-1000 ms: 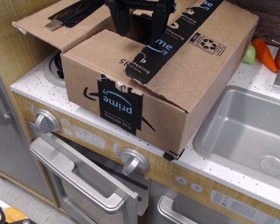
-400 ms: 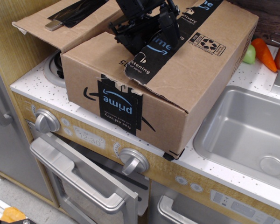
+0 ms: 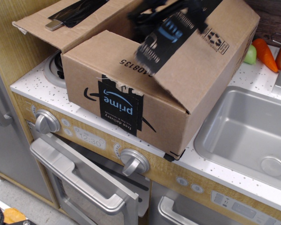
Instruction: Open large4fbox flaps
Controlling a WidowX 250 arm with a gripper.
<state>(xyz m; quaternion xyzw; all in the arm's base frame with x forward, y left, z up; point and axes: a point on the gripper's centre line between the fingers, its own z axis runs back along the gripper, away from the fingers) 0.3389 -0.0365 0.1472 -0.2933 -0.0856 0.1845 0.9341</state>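
observation.image: blurred gripper (image 3: 154, 11) under tilted flap (image 3: 201, 51)

taped flap (image 3: 187, 51) now lifted, blurred, number 6408135 (image 3: 136, 65) uncovered

The large4fbox (image 3: 131, 89) is seen in plain brown cardboard, with black-and-blue tape (image 3: 120, 108) lettered white on its near face, beside a black curved arrow. The raised right flap (image 3: 201, 51) is crossed by a blurred strip of black tape with a blue swoosh. The far left flap (image 3: 56, 21) is brown with black tape. The counter (image 3: 33, 79) is white, speckled black. The sink (image 3: 248, 131) is grey. An orange carrot (image 3: 264, 52) and a pale green item (image 3: 250, 55) are seen at the far right.
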